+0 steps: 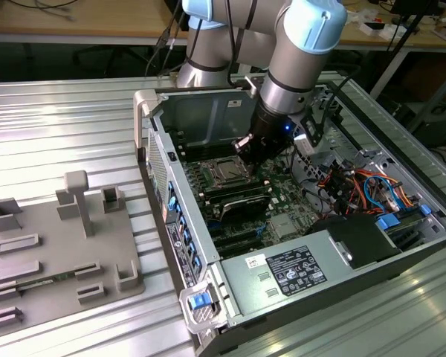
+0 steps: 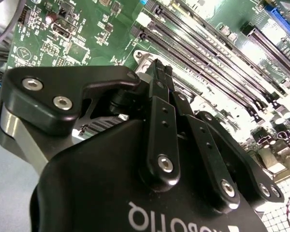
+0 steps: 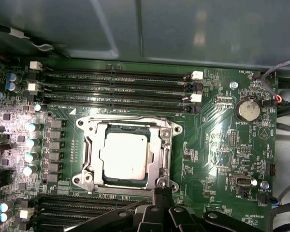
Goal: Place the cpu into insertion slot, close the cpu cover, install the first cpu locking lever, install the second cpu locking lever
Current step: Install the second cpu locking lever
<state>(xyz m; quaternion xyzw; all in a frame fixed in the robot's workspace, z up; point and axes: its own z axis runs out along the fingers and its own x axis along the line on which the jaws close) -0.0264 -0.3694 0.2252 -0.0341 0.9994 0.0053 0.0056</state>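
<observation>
Gripper [image 3: 162, 192], fingers pinched together (nothing held), tips at the corner of the cpu cover [image 3: 165, 155] framing the seated cpu [image 3: 124, 153].

The hand [image 1: 247, 146] hangs just beside the apparently seated cpu [image 1: 227, 173].

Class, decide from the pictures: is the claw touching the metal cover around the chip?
Cannot tell. In the first wrist view the claw tips meet the edge of the cover framing the chip, but no contact or gap shows plainly.
</observation>
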